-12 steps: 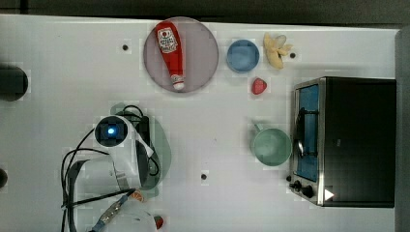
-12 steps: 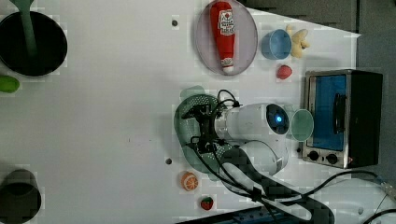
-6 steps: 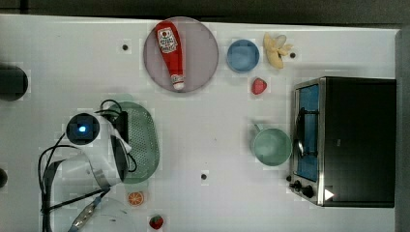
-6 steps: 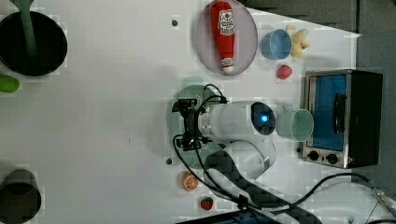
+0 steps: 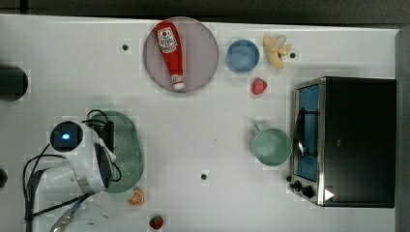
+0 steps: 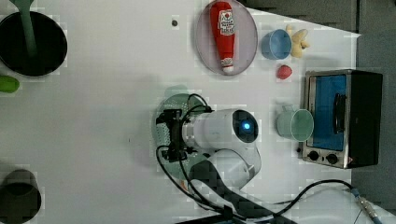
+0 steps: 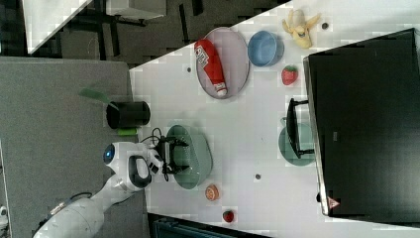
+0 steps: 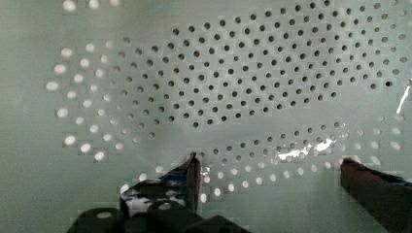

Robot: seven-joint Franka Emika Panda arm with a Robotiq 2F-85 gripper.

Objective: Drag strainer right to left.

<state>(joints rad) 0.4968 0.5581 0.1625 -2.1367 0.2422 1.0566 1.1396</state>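
plate (image 5: 203,36): ketchup bottle (image 5: 170,48) | strainer (image 5: 126,145): gripper (image 8: 269,170) inside

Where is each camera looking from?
Top view: straight above the table; arm over the strainer.
Left view: also overhead; arm reaching up from the picture's bottom.
Right view: high, slanted; arm at the right view's lower left.
Wrist view: close inside the strainer; open gripper.
Shared: ketchup bottle, toaster oven.
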